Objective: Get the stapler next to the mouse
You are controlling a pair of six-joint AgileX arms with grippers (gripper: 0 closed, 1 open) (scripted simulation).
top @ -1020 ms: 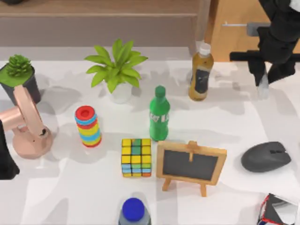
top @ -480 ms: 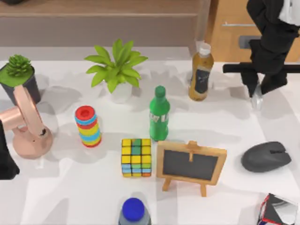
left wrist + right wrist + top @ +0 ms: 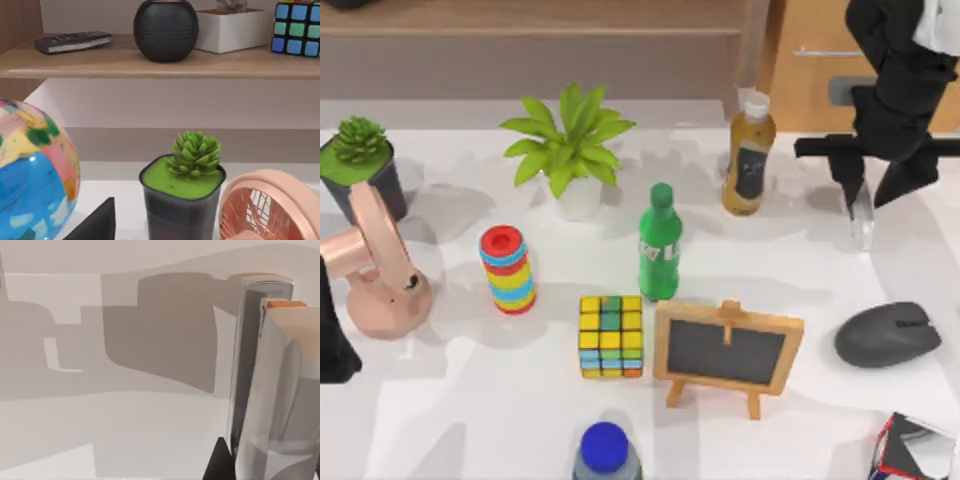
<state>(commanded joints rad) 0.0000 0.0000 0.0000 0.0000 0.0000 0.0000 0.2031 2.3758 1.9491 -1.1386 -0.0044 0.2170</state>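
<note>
Right gripper [image 3: 863, 195]: over the worktop's [image 3: 790, 260] far right, beyond the mouse [image 3: 888, 334], fingers clenched on the stapler [image 3: 862, 222], which hangs down from them.
Stapler: slim silver bar, carried on end; from the top view I judge it clear of the surface, though the gap is hard to read. The right wrist view shows it up close [image 3: 265, 380], with an orange tip at one end.
Mouse: dark, rounded, sitting on the right side of the worktop, near the front, apart from the stapler.
Left arm [image 3: 332, 345]: parked at the left edge beside the pink fan [image 3: 375, 270]; I can't tell how its fingers stand.
Step in hand: lowering the stapler behind the mouse, by my reading.
Doing it well: stay behind the mouse, lower the bar to the surface there, aim for the bare patch just beside the mouse, not on it.
Watch for: the hanging end clipping the mouse's back; lower gently before letting go so the bar doesn't topple against it.
</note>
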